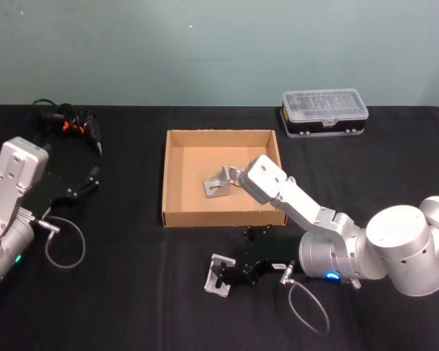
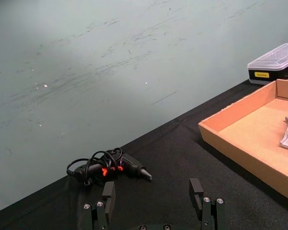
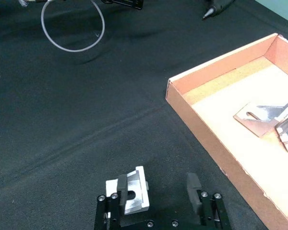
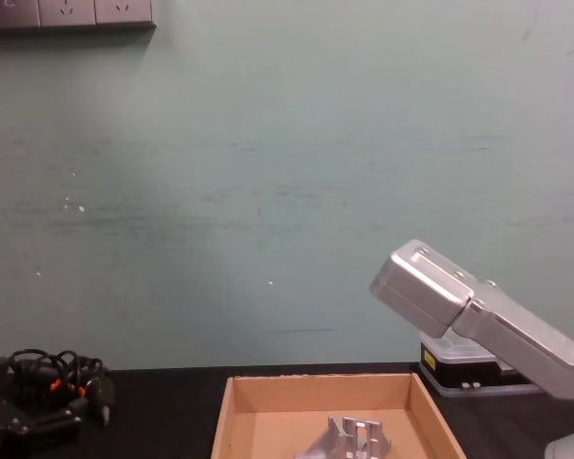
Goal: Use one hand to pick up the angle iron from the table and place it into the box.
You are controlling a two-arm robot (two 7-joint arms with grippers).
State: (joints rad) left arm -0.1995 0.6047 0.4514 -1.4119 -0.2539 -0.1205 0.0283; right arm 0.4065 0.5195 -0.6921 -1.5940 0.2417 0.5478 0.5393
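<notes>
Your right tool [image 1: 235, 275] sits low over the tabletop [image 1: 132, 292] with its fingers [image 3: 121, 186] spread wide apart and nothing clamped. The angle iron [image 1: 219, 276] you are after lies flat on the tabletop right at the tool's tips. In the right wrist view it sits against one finger and is partly hidden behind it. The other finger stands well clear of it, with bare tabletop between them.

The cardboard box [image 1: 165, 175] lies beyond this tool, farther from the robot, and the angle iron is outside it, near its front wall. The right arm's silver link rises over the box's near right corner. Inside the box lie two boxed angle irons [image 3: 258, 117], close together; you cannot tell whether they touch.

Your left tool [image 1: 88, 183] is parked well away to the left, above the tabletop, with its fingers [image 2: 109, 191] apart and nothing between them. Ahead of it lies a black cable tangle with orange bits [image 2: 108, 167]. A clear-lidded plastic case [image 1: 324, 112] stands past the box's far right corner, well apart from both tools.
</notes>
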